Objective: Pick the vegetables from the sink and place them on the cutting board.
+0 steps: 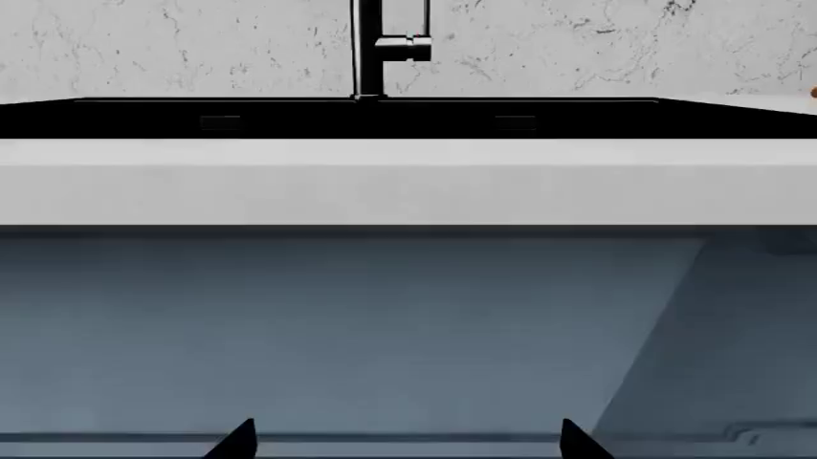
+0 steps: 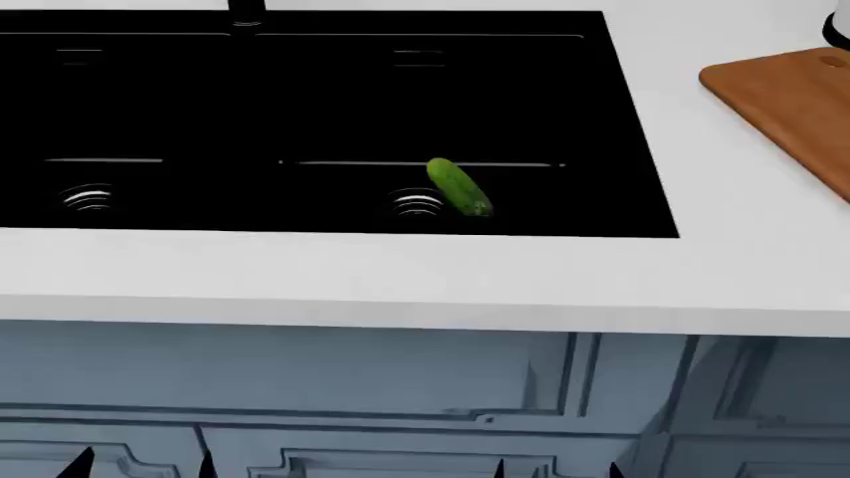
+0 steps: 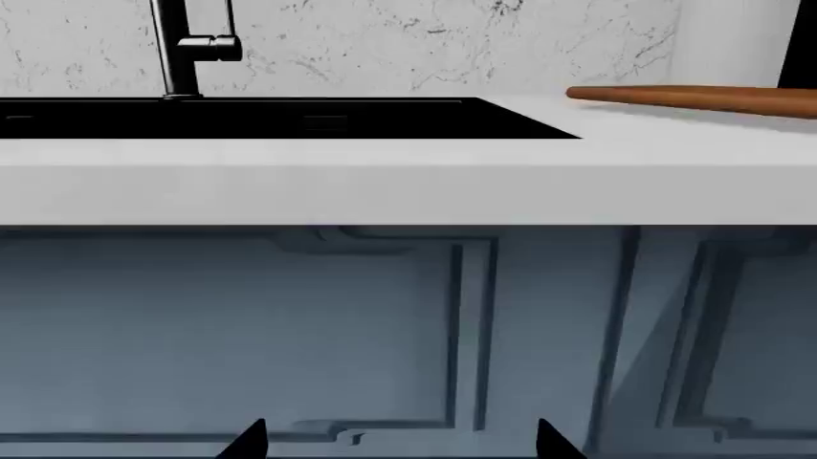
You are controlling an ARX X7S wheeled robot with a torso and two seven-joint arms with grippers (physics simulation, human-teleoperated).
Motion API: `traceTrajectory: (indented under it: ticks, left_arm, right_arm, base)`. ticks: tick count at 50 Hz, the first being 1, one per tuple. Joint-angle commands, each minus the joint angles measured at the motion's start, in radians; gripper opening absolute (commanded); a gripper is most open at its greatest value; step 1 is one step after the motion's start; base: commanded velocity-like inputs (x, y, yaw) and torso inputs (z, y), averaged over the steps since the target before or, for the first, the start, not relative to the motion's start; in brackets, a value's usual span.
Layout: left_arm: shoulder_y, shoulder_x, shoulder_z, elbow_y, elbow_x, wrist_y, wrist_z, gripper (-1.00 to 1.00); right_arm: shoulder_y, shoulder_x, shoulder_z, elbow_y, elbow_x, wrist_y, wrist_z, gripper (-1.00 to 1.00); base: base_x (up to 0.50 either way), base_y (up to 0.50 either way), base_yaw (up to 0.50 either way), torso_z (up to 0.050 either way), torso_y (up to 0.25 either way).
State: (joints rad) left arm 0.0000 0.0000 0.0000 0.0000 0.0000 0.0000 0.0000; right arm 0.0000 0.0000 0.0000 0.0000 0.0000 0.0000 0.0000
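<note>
The cucumber lies on the floor of the right basin of the black double sink, angled a little, its lower end just beside the ringed metal drain on that side. It looks like a stiff, fairly light thing with a bumpy skin that should give the pads some purchase, though its round section may roll on the smooth basin floor; a hold across its middle, jaws set square to its length, seems the soundest. The left basin shows only its own drain, and no tomato appears in either basin, though the near wall of the sink hides a strip of the floor, so it may sit out of sight there. The cutting board rests on the white countertop to the right of the sink, well apart from the cucumber, with nothing on the part that shows. Both arms hang low in front of the blue cabinet doors, below the counter edge. The left gripper and the right gripper each show two dark fingertips standing wide apart with nothing between them. From the wrist views the black faucet rises behind the sink against the marbled wall.
</note>
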Motion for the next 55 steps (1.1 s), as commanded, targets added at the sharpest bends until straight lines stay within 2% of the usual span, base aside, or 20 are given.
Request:
traceTrajectory:
  ticks: [1, 11, 51, 53, 54, 55]
  left_arm:
    - [-0.001, -0.019, 0.022, 0.002, -0.019, -0.002, -0.022, 1.00]
    - [0.002, -0.048, 0.076, 0.008, -0.044, 0.018, -0.030, 1.00]
    - [0.008, -0.100, 0.143, -0.032, -0.045, 0.117, -0.115, 1.00]
    - [0.015, -0.112, 0.144, -0.011, -0.010, 0.130, -0.139, 1.00]
    - [-0.001, -0.112, 0.119, 0.019, -0.035, 0.104, -0.150, 1.00]
    - [-0.011, -0.111, 0.103, 0.044, -0.060, 0.076, -0.155, 1.00]
  right_arm:
    - [0.000, 0.013, -0.016, -0.001, 0.013, 0.001, 0.016, 1.00]
    - [0.027, 0.045, -0.042, 0.038, 0.045, 0.024, 0.061, 1.00]
    - [0.017, 0.089, -0.098, 0.022, 0.149, -0.025, 0.081, 1.00]
    - [0.011, 0.099, -0.091, -0.075, 0.131, 0.115, 0.134, 1.00]
    - [0.019, 0.126, -0.099, -0.198, 0.130, 0.226, 0.134, 1.00]
    - [0.019, 0.140, -0.101, -0.256, 0.132, 0.256, 0.132, 1.00]
  base:
    - [0.00, 0.00, 0.00, 0.000, 0.000]
    - [0.00, 0.00, 0.00, 0.000, 0.000]
    - [0.00, 0.50, 0.00, 0.000, 0.000]
    - [0.00, 0.00, 0.00, 0.000, 0.000]
    - [0.00, 0.00, 0.00, 0.019, 0.000]
    - [0.00, 0.00, 0.00, 0.038, 0.000]
